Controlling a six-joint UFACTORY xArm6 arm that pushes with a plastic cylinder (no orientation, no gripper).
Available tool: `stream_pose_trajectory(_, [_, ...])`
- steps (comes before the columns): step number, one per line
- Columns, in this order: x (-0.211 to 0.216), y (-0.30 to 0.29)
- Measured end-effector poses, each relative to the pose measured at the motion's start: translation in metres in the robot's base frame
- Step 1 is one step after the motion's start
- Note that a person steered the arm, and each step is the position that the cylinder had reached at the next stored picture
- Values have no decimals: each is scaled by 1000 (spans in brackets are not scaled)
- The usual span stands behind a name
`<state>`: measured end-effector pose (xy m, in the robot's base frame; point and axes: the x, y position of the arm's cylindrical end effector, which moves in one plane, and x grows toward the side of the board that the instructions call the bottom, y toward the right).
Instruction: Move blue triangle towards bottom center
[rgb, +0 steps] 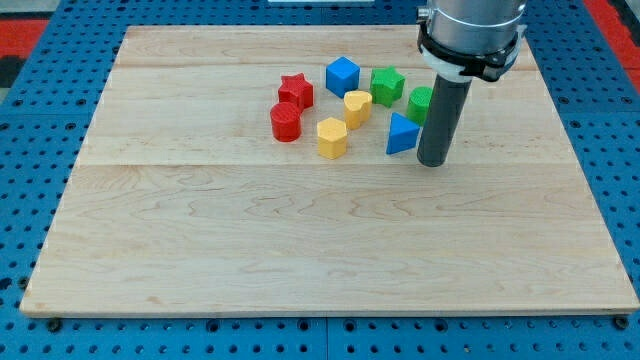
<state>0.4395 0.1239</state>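
Observation:
The blue triangle lies on the wooden board, right of centre in the upper half. My tip stands just to the view's right of the triangle, close to or touching its right side. A green block, partly hidden behind the rod, sits just above the triangle.
A cluster lies to the view's left of the triangle: blue cube, green star, yellow heart, yellow hexagon, red star, red cylinder. Blue pegboard surrounds the board.

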Motion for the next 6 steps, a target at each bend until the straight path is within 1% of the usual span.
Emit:
stream_pose_trajectory(4, [-1,8])
stream_pose_trajectory(5, [-11,18])
stream_pose_trajectory(6, [-32,35])
